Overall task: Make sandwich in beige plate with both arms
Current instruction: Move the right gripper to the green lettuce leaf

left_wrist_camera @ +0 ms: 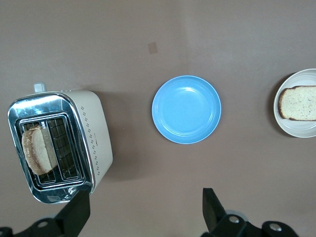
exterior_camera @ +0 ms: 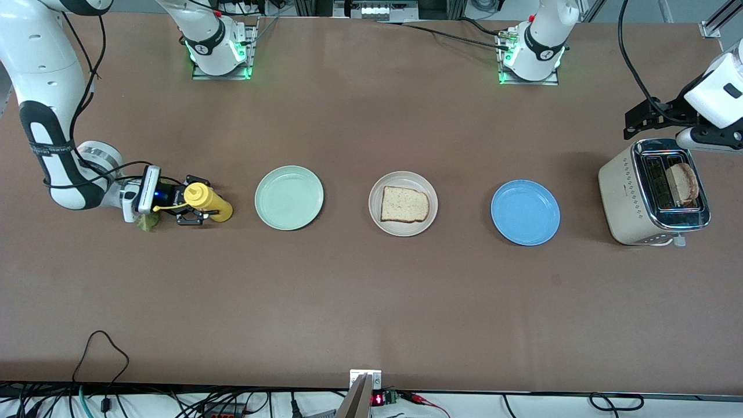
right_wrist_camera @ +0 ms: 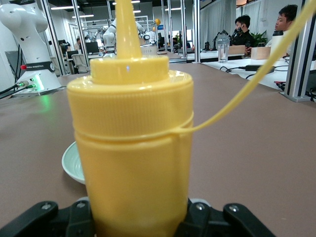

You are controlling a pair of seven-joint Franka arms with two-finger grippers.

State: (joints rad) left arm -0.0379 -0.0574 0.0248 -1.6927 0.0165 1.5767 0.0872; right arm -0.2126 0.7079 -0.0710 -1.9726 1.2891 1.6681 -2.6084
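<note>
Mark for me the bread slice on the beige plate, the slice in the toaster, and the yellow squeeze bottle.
Bread slice on beige plate (exterior_camera: 404,204), front view, crumb centre.
Slice in toaster (left_wrist_camera: 34,149), left wrist view, top crust.
Yellow squeeze bottle (right_wrist_camera: 131,163), right wrist view, body.

Row across the middle of the front view, items well apart: squeeze bottle (exterior_camera: 209,202) at mid-left of the frame, toward the right arm's end of the table, clasped between the fingers of the right gripper (exterior_camera: 194,204); lettuce leaf (exterior_camera: 147,221) on the table just under that gripper's wrist; first plate (exterior_camera: 288,197) next along; second plate (exterior_camera: 403,203) at frame centre, one bread slice (exterior_camera: 404,204) lying flat in it; third plate (exterior_camera: 525,212) right of centre; toaster (exterior_camera: 653,191) at mid-right, toward the left arm's end, a second bread slice (exterior_camera: 682,183) standing in one slot. Left gripper (exterior_camera: 638,119) over the table just beside the toaster, at upper right, fingers spread.
</note>
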